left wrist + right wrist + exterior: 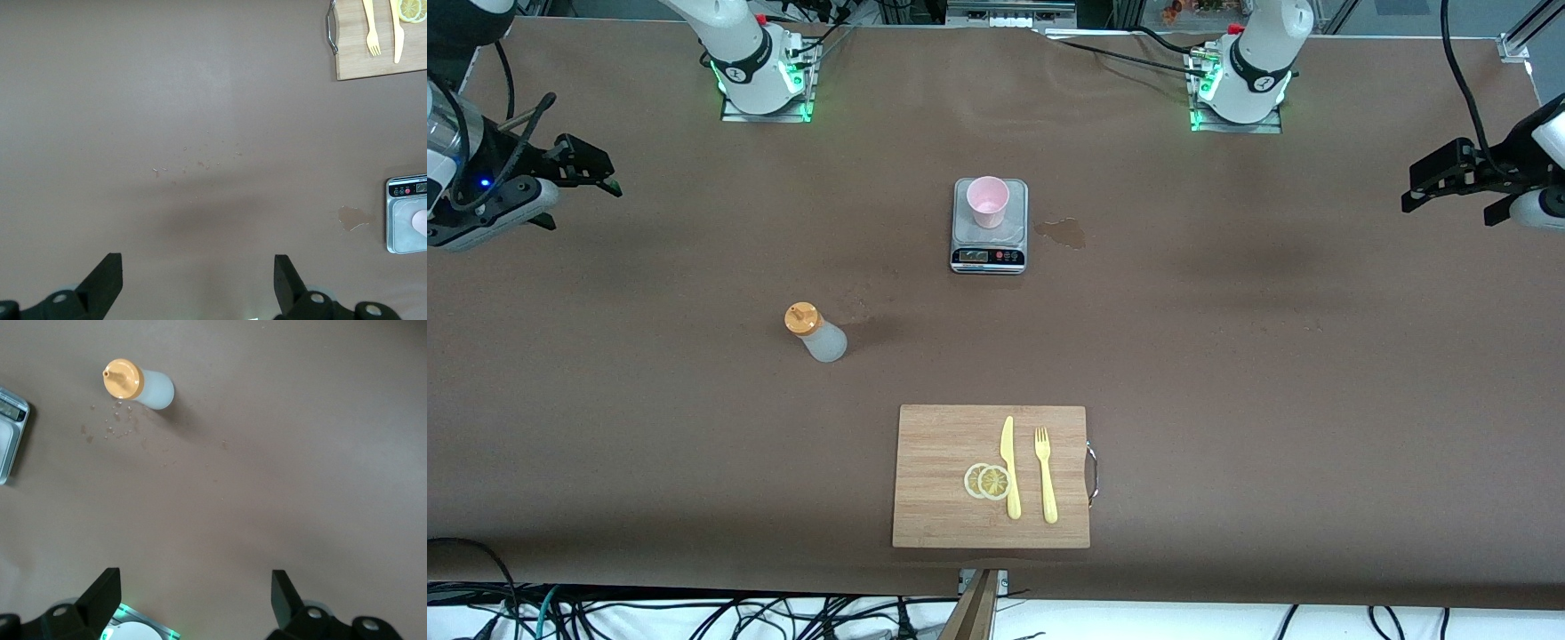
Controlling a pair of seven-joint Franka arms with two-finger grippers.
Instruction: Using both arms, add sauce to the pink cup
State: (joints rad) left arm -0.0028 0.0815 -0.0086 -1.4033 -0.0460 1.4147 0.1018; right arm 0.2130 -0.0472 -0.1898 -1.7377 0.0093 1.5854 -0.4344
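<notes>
The sauce bottle (815,332), whitish with an orange cap, stands on the brown table toward the right arm's end, nearer the front camera than the scale. It also shows in the right wrist view (140,385). The pink cup (988,202) stands upright on the grey scale (989,249) mid-table. Its edge shows in the left wrist view (421,223). My right gripper (591,173) is open and empty, high over the right arm's end of the table (195,583). My left gripper (1427,187) is open and empty, high over the left arm's end (198,267).
A wooden cutting board (934,480) lies near the front edge with a yellow knife (1010,467), a yellow fork (1046,476) and two lemon slices (987,481). A wet stain (1063,233) lies beside the scale toward the left arm's end.
</notes>
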